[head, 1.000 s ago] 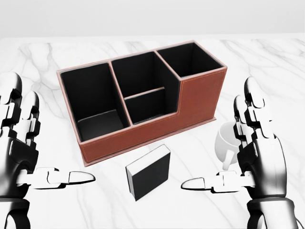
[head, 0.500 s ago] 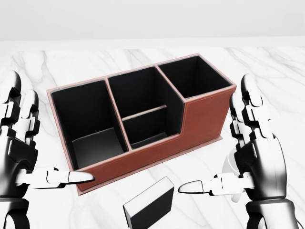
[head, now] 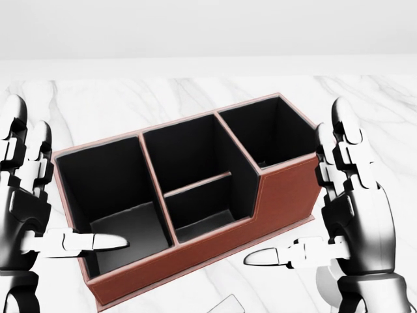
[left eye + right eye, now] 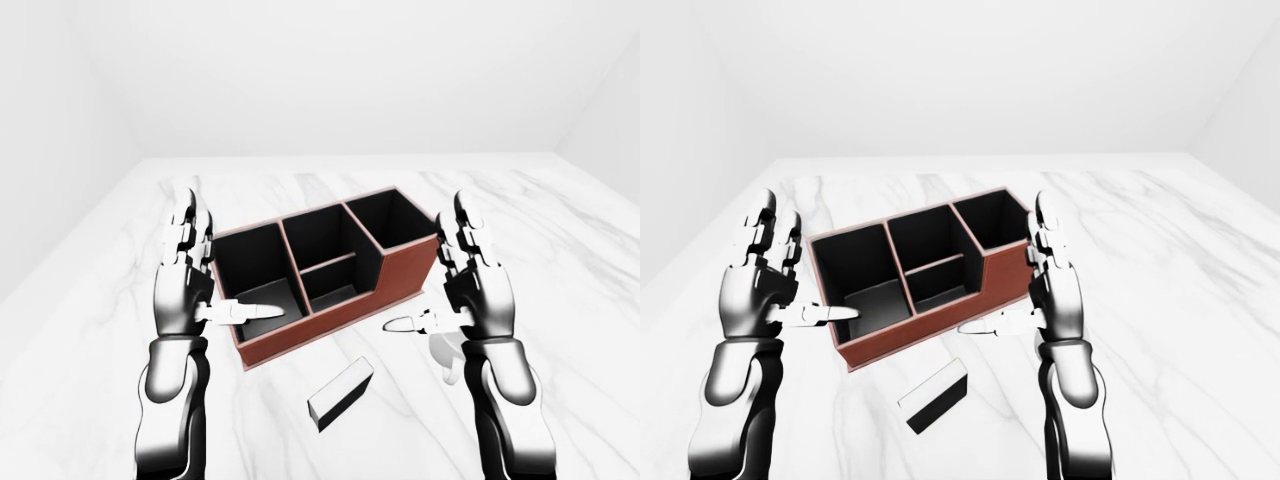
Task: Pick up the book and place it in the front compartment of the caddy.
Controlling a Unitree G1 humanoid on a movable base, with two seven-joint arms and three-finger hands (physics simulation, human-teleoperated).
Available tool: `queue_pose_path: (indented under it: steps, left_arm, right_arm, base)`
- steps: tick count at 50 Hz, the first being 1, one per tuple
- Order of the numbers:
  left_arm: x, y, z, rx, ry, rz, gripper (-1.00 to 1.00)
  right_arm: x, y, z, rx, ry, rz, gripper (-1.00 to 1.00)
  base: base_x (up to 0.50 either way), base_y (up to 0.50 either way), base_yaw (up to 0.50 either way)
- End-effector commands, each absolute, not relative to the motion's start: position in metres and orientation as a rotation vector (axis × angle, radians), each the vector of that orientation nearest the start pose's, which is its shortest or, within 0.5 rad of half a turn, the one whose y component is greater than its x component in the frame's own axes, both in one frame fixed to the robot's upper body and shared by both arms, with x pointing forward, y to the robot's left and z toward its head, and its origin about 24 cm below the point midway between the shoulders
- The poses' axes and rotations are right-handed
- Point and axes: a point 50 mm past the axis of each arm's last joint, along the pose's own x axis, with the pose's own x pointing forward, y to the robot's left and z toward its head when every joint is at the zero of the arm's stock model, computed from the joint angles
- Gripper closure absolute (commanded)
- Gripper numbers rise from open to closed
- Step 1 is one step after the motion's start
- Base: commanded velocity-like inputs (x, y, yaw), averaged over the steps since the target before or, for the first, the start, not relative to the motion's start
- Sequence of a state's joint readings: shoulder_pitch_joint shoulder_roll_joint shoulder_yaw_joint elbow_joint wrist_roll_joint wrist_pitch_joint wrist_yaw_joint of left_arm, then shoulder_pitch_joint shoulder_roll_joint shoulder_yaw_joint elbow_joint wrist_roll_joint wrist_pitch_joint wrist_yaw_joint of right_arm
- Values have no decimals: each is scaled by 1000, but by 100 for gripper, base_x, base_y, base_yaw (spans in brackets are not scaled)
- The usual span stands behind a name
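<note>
**One book, one caddy, one mug, two empty hands**

Book (image 4: 341,393): one, standing upright on the marble table (image 4: 590,300), just below the caddy in your left-eye view and between your two forearms; only its corner shows at the bottom edge of the head view.

Caddy (image 3: 287,189): one, reddish-brown with black insides, four compartments, set at a slant.

Mug (image 4: 445,352): one, white, mostly hidden behind your right hand.

Bare marble lies all around the book and out to the table edges.

Left hand (image 3: 29,215): fingers spread wide, thumb pointing inward over the caddy's near wall, holding nothing.

Right hand (image 3: 345,215): likewise wide open, empty, beside the caddy's right end.
</note>
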State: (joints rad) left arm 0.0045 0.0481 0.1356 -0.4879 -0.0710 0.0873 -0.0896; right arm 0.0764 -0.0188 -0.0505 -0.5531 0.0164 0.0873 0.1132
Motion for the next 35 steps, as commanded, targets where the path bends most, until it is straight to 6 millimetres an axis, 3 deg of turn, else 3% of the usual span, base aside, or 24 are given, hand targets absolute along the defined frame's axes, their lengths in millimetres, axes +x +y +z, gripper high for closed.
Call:
queue_pose_path:
  steps: [1, 15, 35]
  left_arm:
    - [231, 180, 147, 25, -411, 17, -100]
    - [232, 182, 148, 26, -412, 22, -100]
    - [234, 187, 150, 41, -419, 34, -100]
  right_arm:
    - [219, -161, 147, -39, -413, 48, -100]
    - [221, -160, 143, -56, -395, 42, -100]
    - [228, -163, 166, -179, -489, 34, -100]
  base:
    - [0, 0, 0]
    - [0, 0, 0]
    - [0, 0, 0]
